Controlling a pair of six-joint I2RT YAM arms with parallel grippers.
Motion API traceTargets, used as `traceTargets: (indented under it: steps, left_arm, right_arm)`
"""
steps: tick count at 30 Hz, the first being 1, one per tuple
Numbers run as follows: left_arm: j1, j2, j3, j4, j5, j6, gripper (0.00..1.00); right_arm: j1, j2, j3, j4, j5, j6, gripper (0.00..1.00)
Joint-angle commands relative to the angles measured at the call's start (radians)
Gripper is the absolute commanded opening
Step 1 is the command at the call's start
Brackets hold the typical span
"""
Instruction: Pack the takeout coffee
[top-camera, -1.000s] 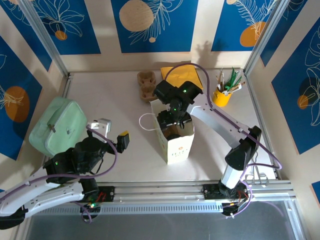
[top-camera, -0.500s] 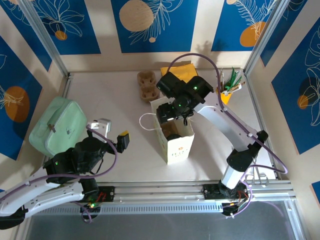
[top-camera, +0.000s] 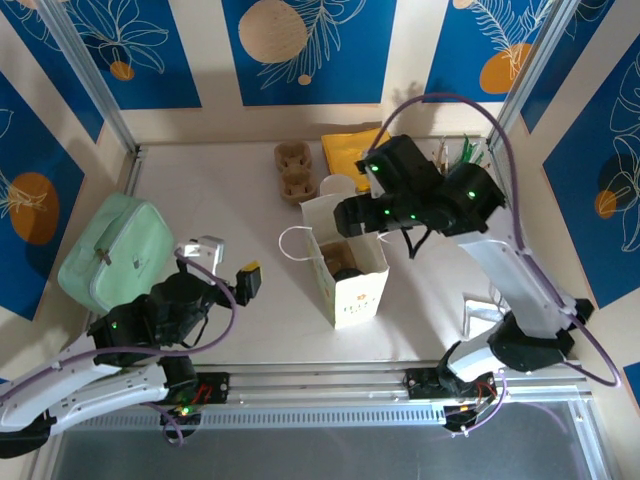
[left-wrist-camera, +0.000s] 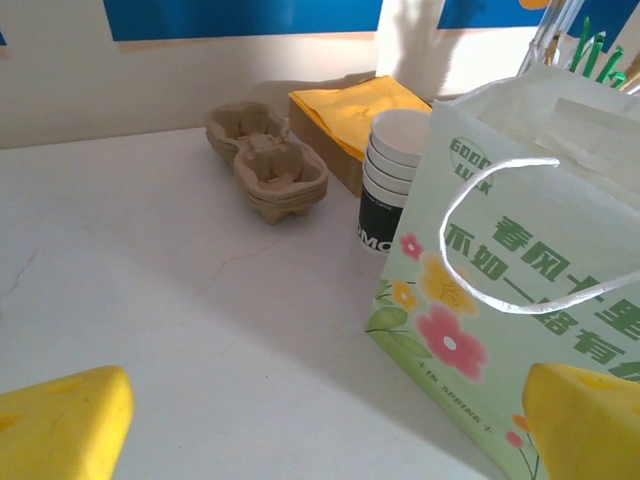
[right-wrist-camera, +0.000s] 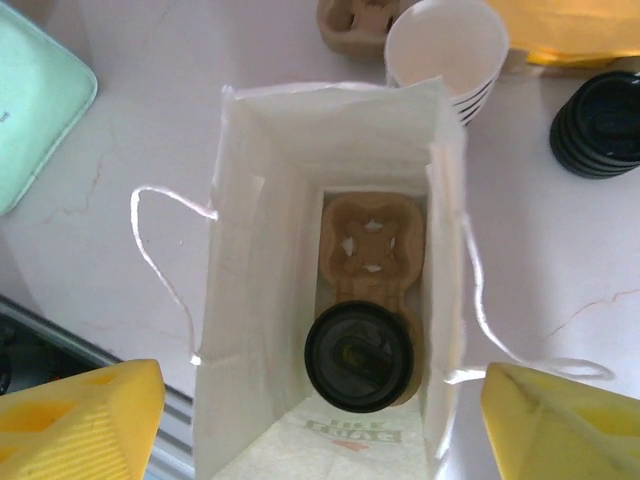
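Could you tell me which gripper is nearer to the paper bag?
Right: the right gripper hovers over the paper bag's mouth; the left gripper sits well to its side.

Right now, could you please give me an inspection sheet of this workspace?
Surface: white table, faint hairline marks.
Job's things: lidded coffee cup sits in a cardboard carrier inside the upright paper bag.
Clutter: stacked lidless cups, black lids, spare carriers, yellow napkins, mint pouch.
Grippers: left gripper open, empty; right gripper open above the bag.
Cables: purple cable arcs over right arm.
Surroundings: blue floral panels.
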Motion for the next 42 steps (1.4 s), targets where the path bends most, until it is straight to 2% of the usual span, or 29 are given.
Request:
traceTargets:
  steps: [1, 7, 13, 22, 26, 30, 37, 42]
  left_arm:
    - [0.009, 0.033, 0.055, 0.019, 0.059, 0.034, 0.99]
    - [0.009, 0.132, 0.131, 0.007, 0.153, 0.035, 0.99]
    - [0.009, 0.237, 0.239, -0.018, 0.244, -0.018, 0.99]
    - [0.011, 0.361, 0.350, -0.027, 0.361, -0.121, 0.99]
    - [0.010, 0.435, 0.407, -0.034, 0.410, -0.145, 0.99]
    - [0.010, 0.508, 0.464, -0.071, 0.411, -0.187, 1.00]
    - [0.010, 0.610, 0.528, -0.125, 0.339, -0.284, 0.96]
    - [0.010, 0.671, 0.552, -0.127, 0.303, -0.302, 0.87]
  right_arm:
    - [-0.042, -0.073, -0.067, 0.072, -0.031, -0.015, 0.84]
    - [-0.169, -0.220, -0.242, 0.193, -0.122, -0.029, 0.86]
    - [-0.357, -0.317, -0.372, 0.254, -0.241, -0.035, 0.87]
    - [-0.535, -0.392, -0.511, 0.293, -0.365, -0.047, 0.87]
    - [-0.568, -0.405, -0.549, 0.307, -0.409, -0.049, 0.88]
    - [-0.584, -0.403, -0.569, 0.307, -0.435, -0.054, 0.87]
    - [-0.601, -0.402, -0.601, 0.322, -0.446, -0.060, 0.87]
    - [-0.636, -0.391, -0.599, 0.330, -0.443, -0.064, 0.86]
